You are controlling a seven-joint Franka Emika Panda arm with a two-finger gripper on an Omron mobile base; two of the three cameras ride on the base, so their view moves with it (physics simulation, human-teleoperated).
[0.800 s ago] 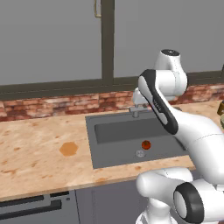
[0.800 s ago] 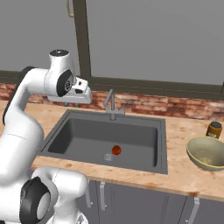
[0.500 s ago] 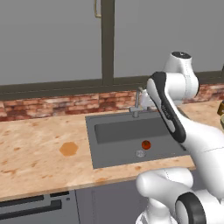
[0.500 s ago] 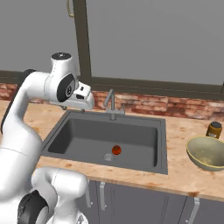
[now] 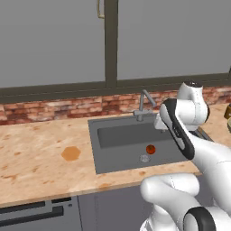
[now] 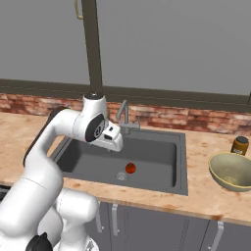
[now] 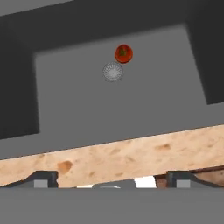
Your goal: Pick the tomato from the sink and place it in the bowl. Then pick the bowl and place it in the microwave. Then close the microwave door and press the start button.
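The tomato [image 5: 150, 149] [image 6: 130, 168] [image 7: 123, 53], a small red-orange ball, lies on the floor of the dark grey sink [image 5: 122, 135] [image 6: 154, 154] [image 7: 131, 105], right beside the round silver drain [image 7: 113, 72]. My gripper [image 7: 113, 181] [image 6: 115, 145] hangs high over the sink's front side, well short of the faucet, above and apart from the tomato. Its jaws stand wide open with nothing between them. The pale yellow bowl [image 6: 230, 171] sits on the counter to the right of the sink. The microwave is out of view.
A thin metal faucet [image 5: 143, 103] [image 6: 125, 115] rises behind the sink, well beyond my hand. A brown jar [image 6: 239, 145] stands behind the bowl. A brick backsplash and grey cabinet doors lie beyond the wood-look counter [image 5: 40, 158].
The arm has swung down and toward the sink, bringing the hand from above the counter to high over the basin's front side. The tomato and bowl have not moved.
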